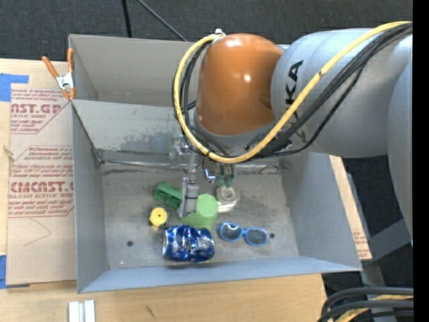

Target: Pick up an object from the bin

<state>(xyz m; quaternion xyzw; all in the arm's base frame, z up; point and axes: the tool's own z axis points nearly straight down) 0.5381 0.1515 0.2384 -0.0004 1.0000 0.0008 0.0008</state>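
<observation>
**Six loose things on the bin floor, gripper low at the pale green one**

Nearest the front wall lies a crumpled blue and silver drinks can, on its side on the floor. Just right of it is a pair of blue toy sunglasses (pixel 243 234), lenses up, close to the can but apart from it. Left and a little further back sits a small round yellow piece (pixel 157 217), alone on bare floor.

Mid-floor, just behind the can, is a pale green piece (pixel 204 209), blocky or cup-like; its shape is hard to make out. The gripper (pixel 192 203) comes straight down at this piece's left side. It seems to touch it, though the angle leaves contact uncertain. Whether the gripper is open or closed I cannot tell, as the wrist above hides much of it.

Left of the gripper and near it lies a dark green piece (pixel 167 194), tilted. Right of the pale green piece, just beside it, is a small white ring-shaped thing (pixel 228 194).

Further back, the grey bin (pixel 90 200) rises in a scuffed rear slope. Over it sits the arm's orange cover (pixel 234 86), with yellow and black cables looped round it. The arm enters from the right.
</observation>
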